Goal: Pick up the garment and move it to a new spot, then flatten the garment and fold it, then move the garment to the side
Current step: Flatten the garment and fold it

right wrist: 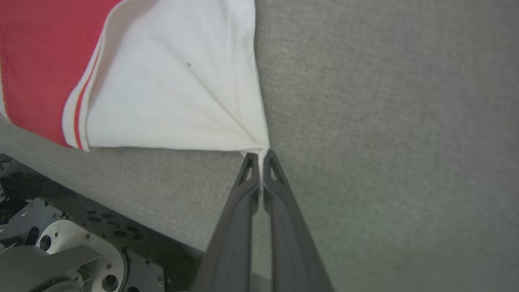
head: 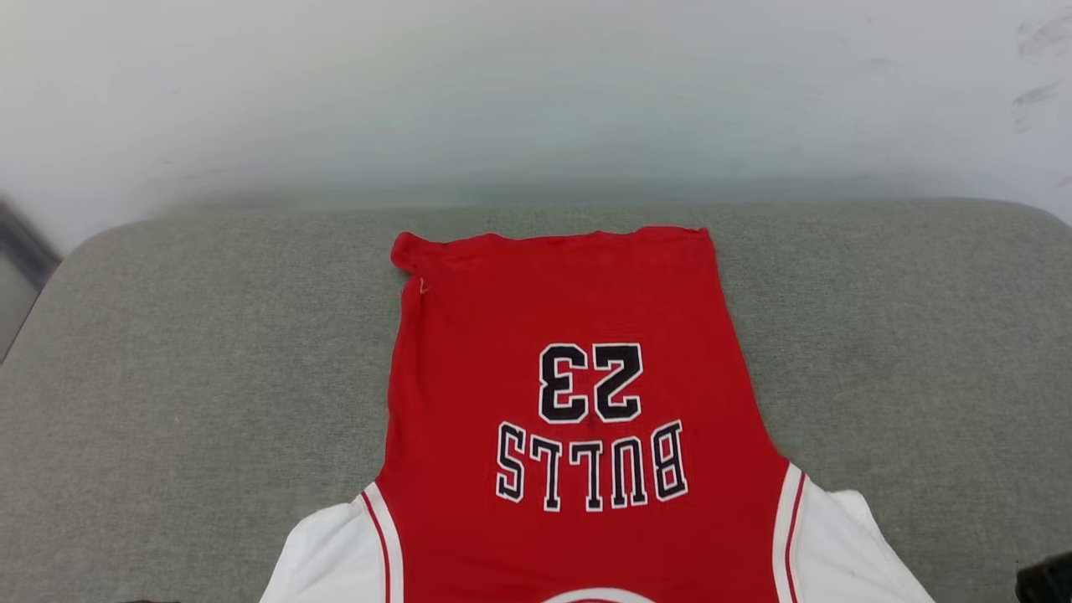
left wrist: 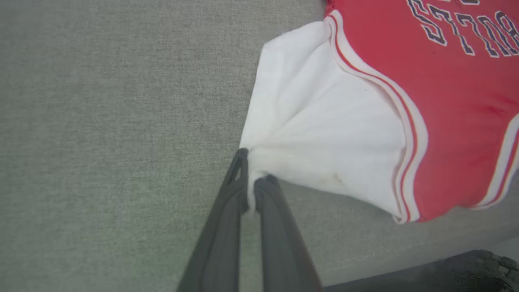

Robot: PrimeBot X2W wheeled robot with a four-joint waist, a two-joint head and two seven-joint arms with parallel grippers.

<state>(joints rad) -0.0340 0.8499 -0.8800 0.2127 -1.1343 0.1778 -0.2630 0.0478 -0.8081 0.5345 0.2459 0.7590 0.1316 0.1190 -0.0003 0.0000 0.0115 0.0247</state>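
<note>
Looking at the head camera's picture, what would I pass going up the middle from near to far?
On the garment: BULLS lettering → number 23 → red hem; then grey cushion → pale wall.

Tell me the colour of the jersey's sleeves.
The sleeves of the garment are white; clearest in the left wrist view.

Matt cloth of the garment [head: 553,285] is shown (ribbed at the trim) against coarsely woven grey upholstery [head: 209,352]

Head view's bottom edge chops the garment [head: 578,293] off, collar and sleeve ends cropped; dark shape [head: 1047,579] in the corner, unreadable.
</note>
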